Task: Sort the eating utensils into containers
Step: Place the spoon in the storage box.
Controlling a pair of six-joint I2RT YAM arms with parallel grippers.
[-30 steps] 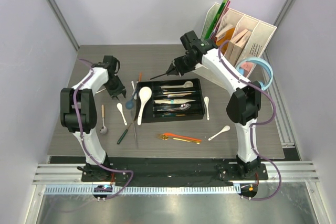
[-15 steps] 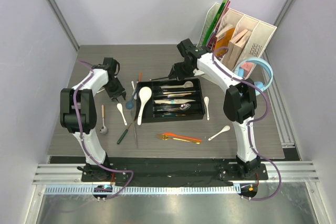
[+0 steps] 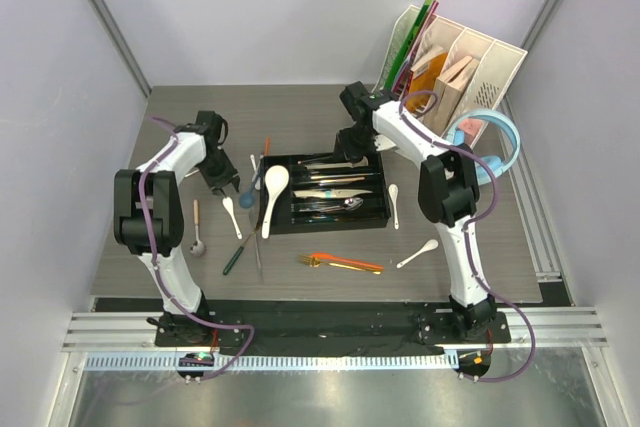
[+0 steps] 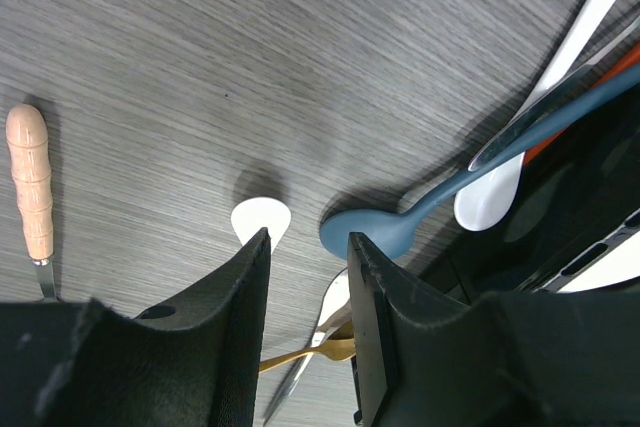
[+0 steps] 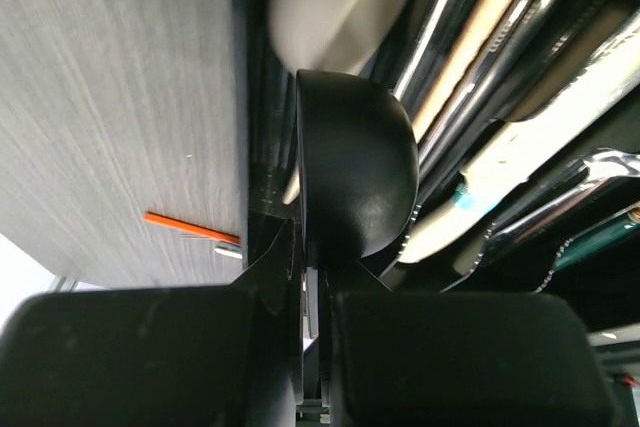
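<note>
While the right tool [image 5: 310, 267] pinches a glossy black spoon [image 5: 355, 162] over the black plastic tray [image 3: 330, 227], the left tool [image 4: 308, 247] hangs part-open.
Left jaws grip nothing, above grey wood-grain surface [image 4: 200, 67]; matte blue spoon [image 4: 370, 232], rounded bowl, just beside them. Tray's long compartments hold steel cutlery [image 3: 335, 205].
</note>
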